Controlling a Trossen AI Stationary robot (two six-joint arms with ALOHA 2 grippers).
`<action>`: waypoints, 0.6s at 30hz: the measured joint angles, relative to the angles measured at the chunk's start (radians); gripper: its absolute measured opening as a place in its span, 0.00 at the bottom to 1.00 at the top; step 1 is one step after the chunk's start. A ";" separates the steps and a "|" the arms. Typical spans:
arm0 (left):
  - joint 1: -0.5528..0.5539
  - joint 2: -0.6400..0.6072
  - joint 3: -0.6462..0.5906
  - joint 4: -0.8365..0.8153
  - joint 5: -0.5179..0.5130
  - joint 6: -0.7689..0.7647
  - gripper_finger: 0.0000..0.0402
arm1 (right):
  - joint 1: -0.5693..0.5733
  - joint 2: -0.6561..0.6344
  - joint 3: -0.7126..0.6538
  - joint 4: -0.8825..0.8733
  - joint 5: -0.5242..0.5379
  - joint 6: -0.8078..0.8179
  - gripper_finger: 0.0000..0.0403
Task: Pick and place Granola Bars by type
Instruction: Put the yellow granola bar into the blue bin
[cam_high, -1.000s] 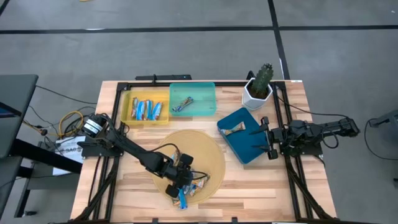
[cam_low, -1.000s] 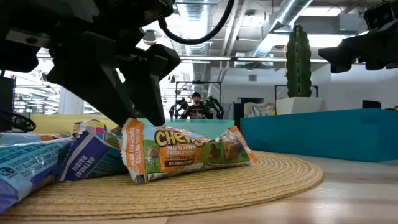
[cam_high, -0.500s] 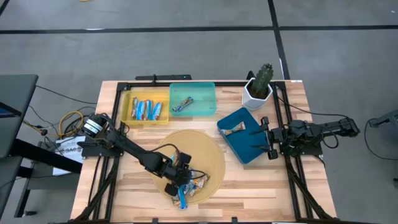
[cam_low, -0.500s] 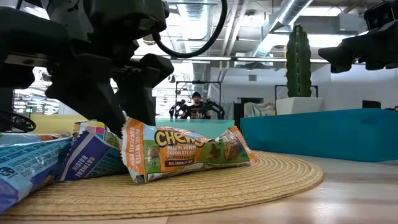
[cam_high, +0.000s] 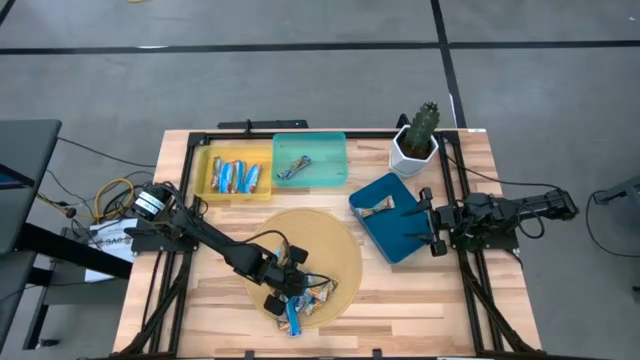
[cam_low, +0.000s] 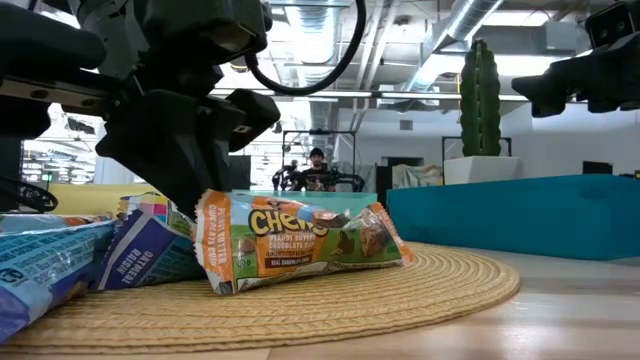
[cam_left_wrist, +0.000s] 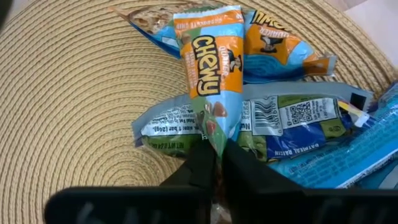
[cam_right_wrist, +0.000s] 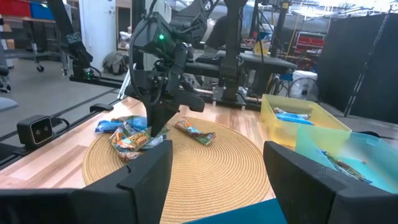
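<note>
— Where the left claw (cam_left_wrist: 214, 163) comes down on the woven mat (cam_high: 330, 240), what do you see?

— I see its two fingers pinched shut on the end of an orange and blue granola bar (cam_left_wrist: 208, 68). That bar lies on top of a small heap of other wrapped bars (cam_high: 300, 297) at the mat's near edge, touching a silver-grey one (cam_left_wrist: 292, 115) and another orange one (cam_left_wrist: 273, 43) beneath it.

— And in the low view?

— There I have the dark left claw (cam_low: 185, 150) just behind an orange bar (cam_low: 300, 245) resting on the mat (cam_low: 400, 290), with blue wrappers (cam_low: 60, 265) piled beside it.

— Where are the rest of the bars?

— Several blue ones sit in the yellow tray (cam_high: 208, 187) at the far side of the desk (cam_high: 170, 290). One bar (cam_high: 294, 166) is in the teal tray (cam_high: 335, 150) just beside it, and a tan one (cam_high: 377, 209) is in the dark blue tray (cam_high: 400, 245) to the right of the mat.

— The right arm?

— My right claw (cam_high: 430, 222) waits with fingers spread wide over the dark blue tray's right edge, well apart from the heap. A potted cactus (cam_high: 417, 135) stands at the desk's far right corner.
</note>
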 joint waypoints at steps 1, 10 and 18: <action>0.000 0.000 0.000 0.001 0.000 0.000 0.02 | 0.000 0.000 0.000 0.000 0.000 0.000 0.61; 0.005 0.001 0.000 0.043 0.002 0.000 0.02 | 0.000 0.000 0.000 0.000 0.000 0.000 0.61; 0.040 0.001 0.000 0.224 0.001 0.070 0.02 | 0.000 0.000 0.000 0.000 0.000 0.000 0.61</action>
